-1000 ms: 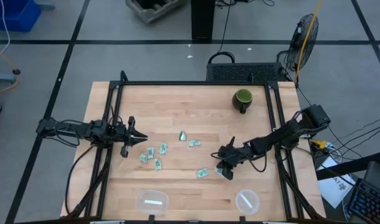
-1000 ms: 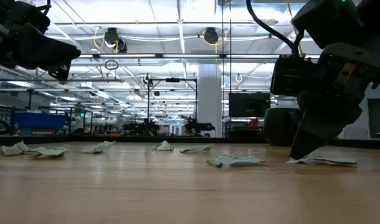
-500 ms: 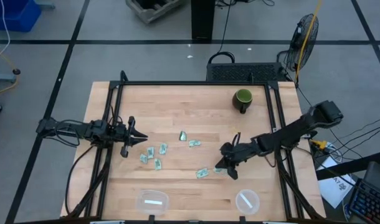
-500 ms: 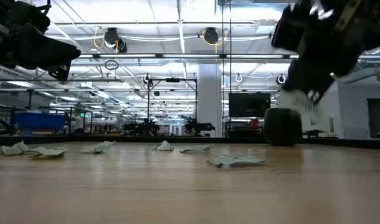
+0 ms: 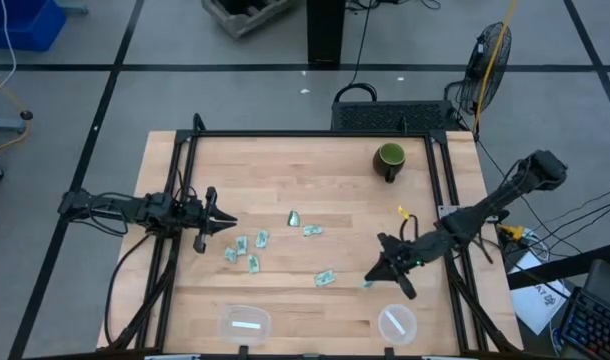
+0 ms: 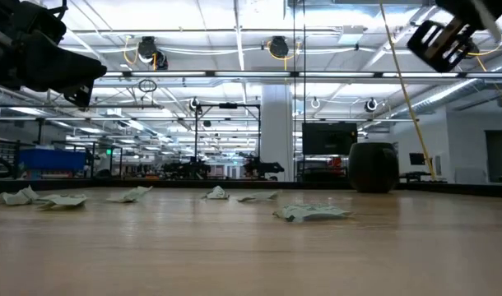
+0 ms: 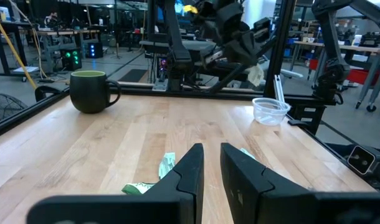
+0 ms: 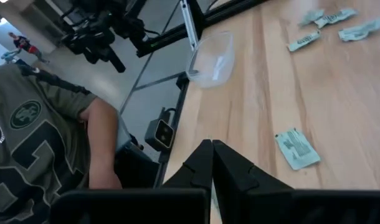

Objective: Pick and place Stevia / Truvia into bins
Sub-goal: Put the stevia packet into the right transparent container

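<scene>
Several pale green and white Stevia sachets [image 5: 253, 246] lie flat on the wooden table's middle; one [image 5: 325, 277] lies apart, nearer the front. My right gripper [image 5: 371, 278] hangs high above the table's near right part, shut on one sachet [image 7: 255, 73]. The bins stand at the near edge: a rounded-rectangular tub [image 5: 245, 323] and a round tub [image 5: 396, 323], each with a white slip inside. My left gripper [image 5: 228, 218] hovers level at the table's left, its fingers [image 7: 196, 163] a narrow gap apart with nothing between them. My right gripper pinches the sachet's upper end [image 7: 252, 65] between its two shut fingers [image 8: 202, 155]. The fingers slant down toward the table's near left. The sachet hangs below the fingertips, lifted clear of the table.
A dark green mug [image 5: 389, 159] stands at the far right. Black frame rails [image 5: 185, 200] run along the table's left and right sides. A person's arm and grey shirt [image 8: 47, 130] show just beyond the table's near edge.
My right gripper has risen steeply from the tabletop and swung a little toward the table's right and near edges, its wrist rolling. The sachet it holds has come up with it, lifted clear of the wood. The other sachets have stayed put.
</scene>
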Available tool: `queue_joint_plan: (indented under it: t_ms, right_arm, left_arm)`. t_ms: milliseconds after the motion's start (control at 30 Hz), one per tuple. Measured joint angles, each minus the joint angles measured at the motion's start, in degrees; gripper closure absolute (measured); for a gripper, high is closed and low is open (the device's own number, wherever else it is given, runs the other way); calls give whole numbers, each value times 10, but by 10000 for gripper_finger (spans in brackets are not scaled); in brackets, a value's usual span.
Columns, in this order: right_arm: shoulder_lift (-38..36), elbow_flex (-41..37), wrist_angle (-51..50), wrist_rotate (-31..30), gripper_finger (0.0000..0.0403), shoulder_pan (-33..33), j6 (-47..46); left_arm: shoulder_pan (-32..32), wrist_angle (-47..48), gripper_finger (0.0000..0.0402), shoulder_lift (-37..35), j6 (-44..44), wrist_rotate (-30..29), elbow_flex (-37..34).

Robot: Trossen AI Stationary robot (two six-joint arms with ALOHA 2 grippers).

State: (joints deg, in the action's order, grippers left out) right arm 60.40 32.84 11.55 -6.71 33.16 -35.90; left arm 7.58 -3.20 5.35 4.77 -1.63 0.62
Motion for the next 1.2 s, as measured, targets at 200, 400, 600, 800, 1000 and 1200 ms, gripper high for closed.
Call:
queue_joint_plan:
  t_ms: [200, 400, 600, 800, 1000, 1200]
  right_arm:
    - [0, 0, 2, -97, 403, 83, 5]
    - [1, 1, 6, -191, 403, 175, -5]
    - [10, 1, 7, -294, 403, 258, -23]
    - [60, 1, 15, -340, 403, 300, -86]
    - [139, 1, 94, -340, 403, 312, -106]
    - [201, 1, 135, -342, 403, 331, -169]
  left_arm:
    - [0, 0, 344, 0, 0, 0, 0]
    - [0, 0, 344, 0, 0, 0, 0]
    - [0, 0, 344, 0, 0, 0, 0]
    - [0, 0, 344, 0, 0, 0, 0]
    - [0, 0, 344, 0, 0, 0, 0]
    - [0, 0, 344, 0, 0, 0, 0]
